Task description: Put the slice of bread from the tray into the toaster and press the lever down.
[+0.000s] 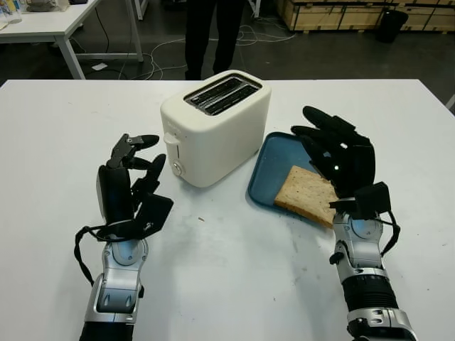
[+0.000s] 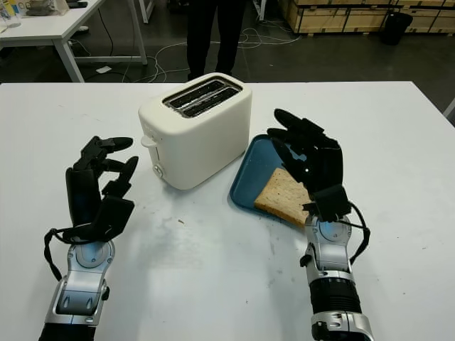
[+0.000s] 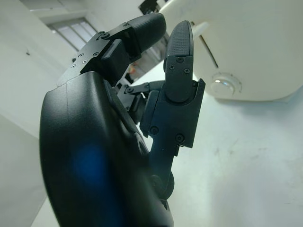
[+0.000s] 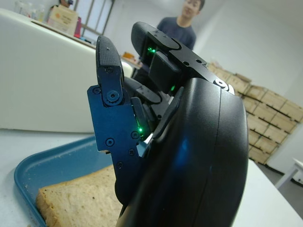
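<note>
The right robot hand (image 1: 335, 158) is open and holds nothing, hanging over the slice of bread (image 1: 306, 193), which lies in the blue tray (image 1: 271, 162) at the middle right of the frame, next to the white toaster (image 1: 213, 128). To do this step well, it should come down gently, pinch the bread by its edges and lift it without bending it. The left robot hand (image 1: 131, 186) holds nothing at the lower left over the table (image 1: 227, 284), near the lever (image 1: 170, 139).
</note>
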Available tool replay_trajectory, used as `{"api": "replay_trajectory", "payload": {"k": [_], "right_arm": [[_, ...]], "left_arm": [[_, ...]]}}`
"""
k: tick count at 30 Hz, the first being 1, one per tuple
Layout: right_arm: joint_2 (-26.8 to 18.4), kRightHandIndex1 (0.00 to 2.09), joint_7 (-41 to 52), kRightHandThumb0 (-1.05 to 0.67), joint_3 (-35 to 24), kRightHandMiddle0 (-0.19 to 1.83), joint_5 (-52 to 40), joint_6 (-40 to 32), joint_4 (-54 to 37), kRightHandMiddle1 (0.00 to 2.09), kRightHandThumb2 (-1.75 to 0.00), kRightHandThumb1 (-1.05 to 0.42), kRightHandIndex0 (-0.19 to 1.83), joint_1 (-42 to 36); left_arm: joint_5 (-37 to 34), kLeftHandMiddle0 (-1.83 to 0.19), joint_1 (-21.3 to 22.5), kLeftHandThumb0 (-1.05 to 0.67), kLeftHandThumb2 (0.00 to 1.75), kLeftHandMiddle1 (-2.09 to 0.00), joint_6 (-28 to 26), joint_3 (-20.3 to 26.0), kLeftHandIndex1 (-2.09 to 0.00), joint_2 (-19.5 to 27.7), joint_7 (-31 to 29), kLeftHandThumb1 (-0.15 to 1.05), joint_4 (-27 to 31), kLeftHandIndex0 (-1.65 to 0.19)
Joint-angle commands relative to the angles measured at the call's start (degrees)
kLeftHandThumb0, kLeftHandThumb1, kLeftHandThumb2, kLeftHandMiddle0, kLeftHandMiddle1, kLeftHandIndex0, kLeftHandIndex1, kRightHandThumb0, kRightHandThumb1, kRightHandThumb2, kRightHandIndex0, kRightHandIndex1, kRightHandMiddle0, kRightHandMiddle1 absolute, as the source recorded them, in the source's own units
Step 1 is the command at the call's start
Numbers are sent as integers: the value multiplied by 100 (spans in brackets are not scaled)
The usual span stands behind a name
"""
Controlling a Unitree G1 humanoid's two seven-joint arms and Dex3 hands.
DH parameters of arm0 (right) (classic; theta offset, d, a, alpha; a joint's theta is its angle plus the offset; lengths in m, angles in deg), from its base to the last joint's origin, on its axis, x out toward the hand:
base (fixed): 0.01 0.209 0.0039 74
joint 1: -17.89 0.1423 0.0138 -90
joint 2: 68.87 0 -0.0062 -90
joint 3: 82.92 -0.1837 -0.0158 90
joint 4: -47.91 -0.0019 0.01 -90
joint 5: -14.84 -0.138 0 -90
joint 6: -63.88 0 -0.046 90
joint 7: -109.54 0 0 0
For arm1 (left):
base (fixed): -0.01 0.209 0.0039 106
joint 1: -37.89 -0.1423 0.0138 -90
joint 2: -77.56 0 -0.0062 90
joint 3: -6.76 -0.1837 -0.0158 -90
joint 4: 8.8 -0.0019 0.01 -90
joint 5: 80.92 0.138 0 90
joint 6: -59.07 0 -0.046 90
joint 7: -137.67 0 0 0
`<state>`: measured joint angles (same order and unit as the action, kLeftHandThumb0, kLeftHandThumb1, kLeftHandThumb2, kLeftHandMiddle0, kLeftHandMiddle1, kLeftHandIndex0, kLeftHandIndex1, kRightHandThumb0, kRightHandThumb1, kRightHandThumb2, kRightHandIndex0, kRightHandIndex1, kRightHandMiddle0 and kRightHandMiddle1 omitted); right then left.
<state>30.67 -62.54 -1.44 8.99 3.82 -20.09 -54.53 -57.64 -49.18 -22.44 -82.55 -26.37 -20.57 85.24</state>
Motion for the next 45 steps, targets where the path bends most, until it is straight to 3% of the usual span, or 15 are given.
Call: {"api": "replay_trajectory", "payload": {"k": [1,10,16,22,26,31,36,45], "right_arm": [[-40,57,39,-46,-13,88,-16,196,2,1,-18,-92,73,-48],[-156,58,191,-45,-50,87,-99,110,-239,0,-17,-92,73,-328],[-872,56,577,-45,-146,82,135,282,-564,0,-7,-91,67,-649],[-2192,39,71,-45,-595,75,1594,1609,-174,0,0,-82,67,-1035],[-3126,21,-859,-51,-614,66,3161,2429,447,0,0,-82,68,-1125],[-3956,12,-1747,-51,-324,55,4527,2522,609,0,0,-79,61,-1157],[-4356,6,-2425,-54,78,46,5326,2219,589,0,0,-74,57,-1141],[-4409,5,-3812,-53,999,40,6135,1641,1009,0,0,-70,61,-1002]], "left_arm": [[19,-59,76,-50,24,-149,170,-40,-91,-3,91,92,-103,-63],[-21,-62,100,-47,24,-148,522,-84,-96,-10,209,92,-341,-64],[-64,-64,88,-46,24,-148,689,-21,-98,-11,289,92,-413,-64],[-82,-62,130,-47,24,-149,746,-35,-100,7,254,92,-470,-62],[-89,-62,161,-47,24,-149,779,-36,-101,15,255,92,-475,-62],[-122,-61,155,-46,24,-149,812,-15,-102,37,233,92,-472,-61],[-93,-62,145,-47,24,-148,739,0,-102,39,241,92,-427,-61],[-117,-62,128,-46,24,-148,849,-14,-102,73,200,92,-451,-61]]}}
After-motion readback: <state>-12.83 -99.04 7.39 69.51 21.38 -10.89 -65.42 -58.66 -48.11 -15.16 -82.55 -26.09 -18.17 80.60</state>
